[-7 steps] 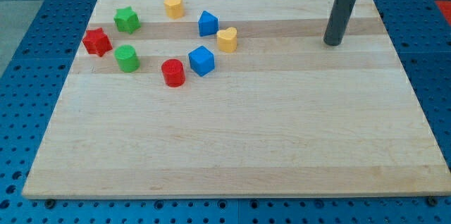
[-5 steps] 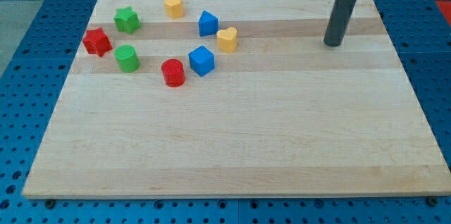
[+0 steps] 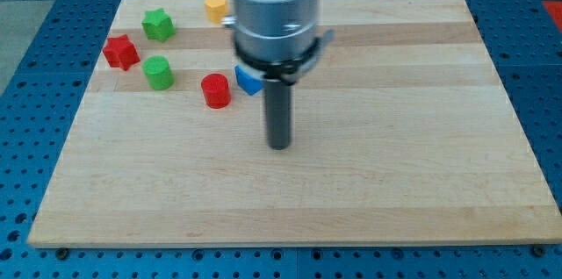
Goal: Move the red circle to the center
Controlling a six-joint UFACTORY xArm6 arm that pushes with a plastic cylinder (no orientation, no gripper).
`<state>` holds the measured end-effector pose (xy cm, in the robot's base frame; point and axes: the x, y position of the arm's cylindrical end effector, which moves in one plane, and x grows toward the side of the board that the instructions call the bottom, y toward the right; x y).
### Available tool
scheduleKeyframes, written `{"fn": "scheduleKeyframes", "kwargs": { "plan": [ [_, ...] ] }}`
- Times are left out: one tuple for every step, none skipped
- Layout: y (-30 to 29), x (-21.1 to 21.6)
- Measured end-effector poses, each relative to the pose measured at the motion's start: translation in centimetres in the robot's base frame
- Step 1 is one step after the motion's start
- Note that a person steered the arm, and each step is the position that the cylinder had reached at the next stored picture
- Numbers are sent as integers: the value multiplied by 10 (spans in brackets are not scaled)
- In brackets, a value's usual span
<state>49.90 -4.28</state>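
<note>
The red circle (image 3: 215,90) stands on the wooden board (image 3: 395,165) at the upper left of its middle. My tip (image 3: 279,146) rests on the board to the lower right of the red circle, about two block widths away from it. The arm's body hides most of the blue block (image 3: 245,81) just right of the red circle, and it also hides the other blue block and the yellow heart behind it.
A red star (image 3: 120,52) sits near the left edge. A green star (image 3: 158,25) and a green cylinder (image 3: 158,73) lie right of it. A yellow block (image 3: 215,3) peeks out at the top beside the arm.
My tip has swept from the board's upper right to just below the middle, near the red circle. The blocks have not moved.
</note>
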Motion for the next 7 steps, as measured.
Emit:
{"fn": "scheduleKeyframes", "kwargs": {
  "plan": [
    [-52, -1],
    [-79, -42],
    [-97, -74],
    [-97, -74],
    [-105, -115],
    [-105, -135],
    [-81, -95]
  ]
}}
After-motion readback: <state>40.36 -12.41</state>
